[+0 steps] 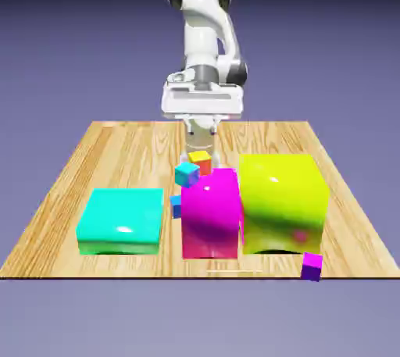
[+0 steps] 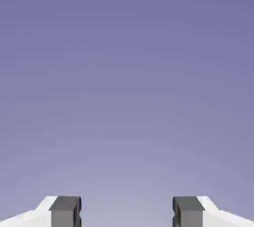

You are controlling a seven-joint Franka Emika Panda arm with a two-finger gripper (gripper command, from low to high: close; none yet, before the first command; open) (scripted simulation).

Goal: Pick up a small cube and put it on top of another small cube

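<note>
Exterior view: small cube [image 1: 312, 265] at table's near edge, well apart from wide-spread, empty pincer [image 1: 202, 143]

1. A light wooden table [image 1: 117, 152] with visible grain stands before a plain blue-violet backdrop [image 1: 62, 51].
2. A flat, glossy cyan block [image 1: 121, 221] lies on the exterior view's left.
3. A tall glossy magenta block [image 1: 211, 215] sits mid-table, just beside a big glossy yellow-green block [image 1: 283, 201].
4. A tiny orange-and-yellow cube [image 1: 201, 160] sits behind them.
</note>
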